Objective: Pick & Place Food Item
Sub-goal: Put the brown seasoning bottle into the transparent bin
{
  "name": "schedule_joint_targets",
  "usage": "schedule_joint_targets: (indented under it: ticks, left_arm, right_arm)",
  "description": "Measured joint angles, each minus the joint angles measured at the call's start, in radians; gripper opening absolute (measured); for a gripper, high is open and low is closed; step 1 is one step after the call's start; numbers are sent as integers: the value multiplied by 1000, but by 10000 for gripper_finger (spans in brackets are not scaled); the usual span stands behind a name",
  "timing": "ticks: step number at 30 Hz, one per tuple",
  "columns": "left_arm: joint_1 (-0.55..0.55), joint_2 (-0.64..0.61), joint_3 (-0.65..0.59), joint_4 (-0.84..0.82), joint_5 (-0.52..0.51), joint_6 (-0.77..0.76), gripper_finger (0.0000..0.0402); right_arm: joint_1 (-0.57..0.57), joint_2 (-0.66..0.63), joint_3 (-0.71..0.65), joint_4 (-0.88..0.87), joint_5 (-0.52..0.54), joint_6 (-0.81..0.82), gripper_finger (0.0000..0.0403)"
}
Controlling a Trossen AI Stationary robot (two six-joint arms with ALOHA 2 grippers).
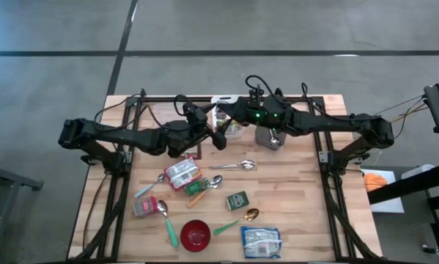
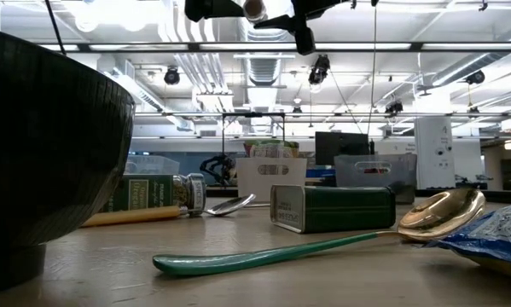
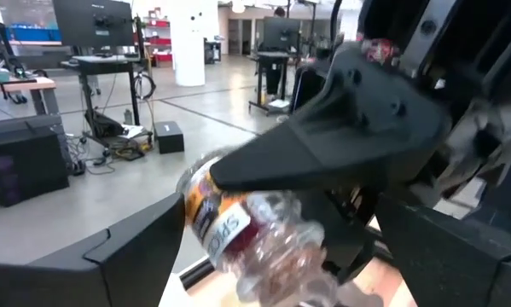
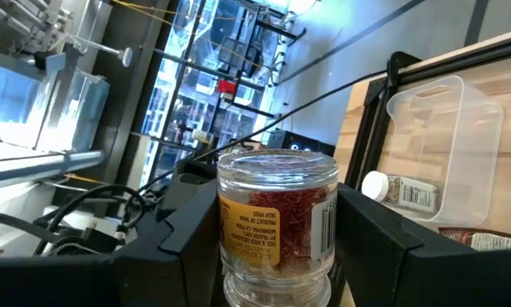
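the right gripper point(image 4: 276, 256) holds a clear spice jar point(image 4: 277, 223) clamped in its jaws, high above the desk point(image 1: 300, 191); the left gripper point(image 3: 264, 256) brackets it, jaws apart. an early release could drop it

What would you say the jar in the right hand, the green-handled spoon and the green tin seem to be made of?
The jar looks like clear glass or hard plastic: the red strands inside show through its glossy wall, under a paper-like label. The green-handled spoon seems to be polished gold-toned metal at the bowl, which mirrors the ceiling lights; its handle looks enamelled or plastic. The green tin looks like painted sheet metal with a shiny rolled rim.
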State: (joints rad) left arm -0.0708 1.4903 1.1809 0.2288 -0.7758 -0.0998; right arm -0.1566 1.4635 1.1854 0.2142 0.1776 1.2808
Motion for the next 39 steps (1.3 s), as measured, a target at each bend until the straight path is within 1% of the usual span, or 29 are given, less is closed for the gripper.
schedule_joint_targets:
  ticks: [4, 8, 11, 13, 19, 24, 31, 39]
  left_arm:
    - [-2, 1, -1, -38, 0, -1, 383]
    - [-3, 5, -3, -45, 26, -4, 383]
    - [-3, 5, -3, -49, 19, -8, 375]
    - [-3, 5, -3, -46, 16, -13, 359]
    - [-6, 5, -3, -42, 0, -11, 292]
    - [-7, 4, -3, -36, -4, -9, 259]
    - [-7, -3, -3, -16, 1, -64, 253]
    - [-7, -3, 21, -17, 1, -68, 252]
  right_arm:
    - [-1, 0, 0, 7, -8, 13, 182]
    - [-1, 4, 5, 22, -29, 25, 182]
    - [0, 8, 5, 25, -33, 26, 182]
    - [-1, 8, 5, 22, -33, 26, 182]
    - [-3, 8, 5, 18, -24, 21, 182]
    - [-5, 8, 5, 14, -24, 13, 182]
    - [-5, 7, 5, 13, -22, 2, 182]
    - [-5, 7, 5, 9, -21, -2, 182]
